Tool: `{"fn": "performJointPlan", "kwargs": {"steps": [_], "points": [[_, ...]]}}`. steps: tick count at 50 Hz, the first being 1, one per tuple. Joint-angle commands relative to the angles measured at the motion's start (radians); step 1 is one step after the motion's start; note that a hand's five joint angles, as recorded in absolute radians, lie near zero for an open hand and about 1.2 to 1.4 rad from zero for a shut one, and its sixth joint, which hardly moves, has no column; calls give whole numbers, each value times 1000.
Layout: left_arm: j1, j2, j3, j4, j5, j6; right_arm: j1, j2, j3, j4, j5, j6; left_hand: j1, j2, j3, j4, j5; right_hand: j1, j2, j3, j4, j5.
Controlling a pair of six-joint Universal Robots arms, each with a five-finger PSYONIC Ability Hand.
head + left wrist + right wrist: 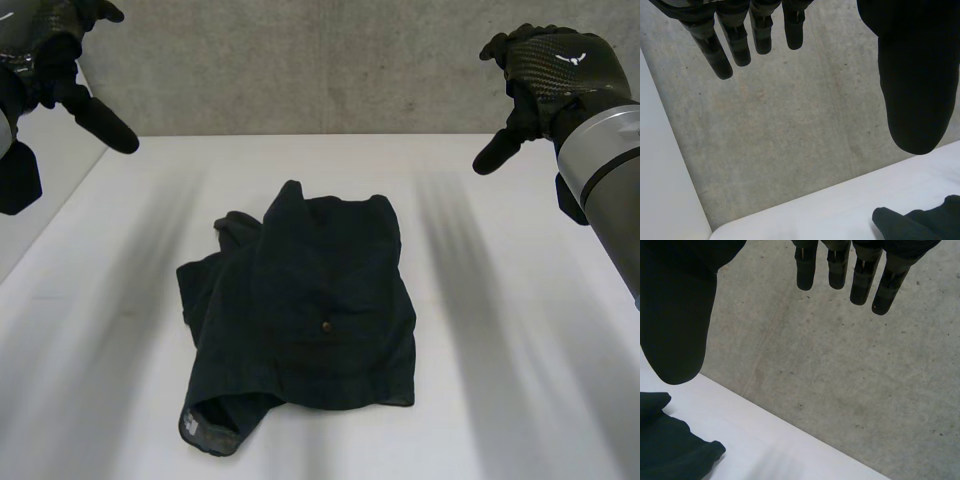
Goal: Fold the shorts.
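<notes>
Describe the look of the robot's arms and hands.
The left robot hand and right robot hand are black, with a carbon-fibre weave on their backs. The right one bears a small white mark. Their fingers are dark, segmented rods with rounded tips. The thumbs are thicker and smooth. The right arm is a grey metallic cylinder.

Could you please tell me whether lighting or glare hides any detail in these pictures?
Head view: no glare on the white table; the dark navy shorts show faint folds, a small round stud glinting. Left wrist view: the thumb of the left hand is a featureless black shape. Right wrist view: likewise for the right hand.
</notes>
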Motion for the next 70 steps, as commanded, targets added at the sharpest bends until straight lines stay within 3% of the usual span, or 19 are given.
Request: {"fn": "performJointPlan", "kwargs": {"steps": [1, 4, 12, 17, 21, 22, 27, 33, 35, 39, 43, 51, 56, 60, 70], "points": [[-10, 4, -43, 2, -3, -2, 1, -1, 9, -1, -10, -41, -19, -25, -31, -25, -37, -27, -43, -34, -56, -70], [-15, 16, -110, 11, 2, -7, 4, 1, 21, -4, -34, -86, -7, -13, -19, -13, -25, -27, -43, -34, -56, -70], [-64, 106, -453, 161, 5, -4, -8, 1, 189, -85, -234, -239, 10, 5, -2, 4, -7, -27, -43, -34, -56, -70], [-134, 119, -629, 225, 9, 3, -32, -1, 279, -152, -251, -252, 336, 330, 324, 330, 318, -27, -43, -34, -56, -70], [-193, 97, -692, 244, 0, 3, -37, -1, 311, -179, -252, -253, 260, 255, 248, 254, 243, -27, -43, -34, -56, -70], [-200, 79, -704, 245, 2, 4, -35, -1, 321, -185, -252, -253, 138, 132, 126, 132, 120, -27, -43, -34, -56, -70], [-210, 8, -707, 242, -1, 6, -31, 5, 335, -195, -251, -255, 31, 25, 19, 25, 13, -27, -43, -34, -56, -70], [-210, -64, -684, 272, 3, 10, -23, 48, 349, -199, -252, -256, 63, 57, 51, 57, 45, -27, -43, -34, -56, -70], [-210, -104, -669, 311, 2, 18, -22, 61, 349, -197, -252, -256, 186, 180, 174, 180, 168, -27, -43, -34, -56, -70], [-210, -183, -632, 370, -1, 36, -20, 81, 352, -197, -252, -259, 564, 559, 552, 558, 547, -27, -43, -34, -56, -70], [-214, -243, -582, 390, -1, 76, -19, 84, 355, -197, -252, -273, 1192, 1186, 1180, 1186, 1174, -27, -43, -34, -56, -70], [-263, -315, -355, 382, -20, 210, -22, 82, 352, -197, -251, -324, 1193, 1187, 1181, 1187, 1176, -27, -43, -34, -56, -70], [-343, -271, -149, 358, -151, 227, -25, 79, 348, -197, -248, -332, 1193, 1187, 1181, 1187, 1176, -27, -43, -34, -56, -70], [-325, -165, -43, 351, -216, 230, -32, 77, 335, -197, -246, -332, 1193, 1187, 1181, 1187, 1176, -27, -43, -34, -56, -70], [-262, -23, 58, 354, -201, 380, -32, 77, 320, -195, -248, -333, 1193, 1187, 1181, 1187, 1176, -27, -43, -34, -56, -70]]}}
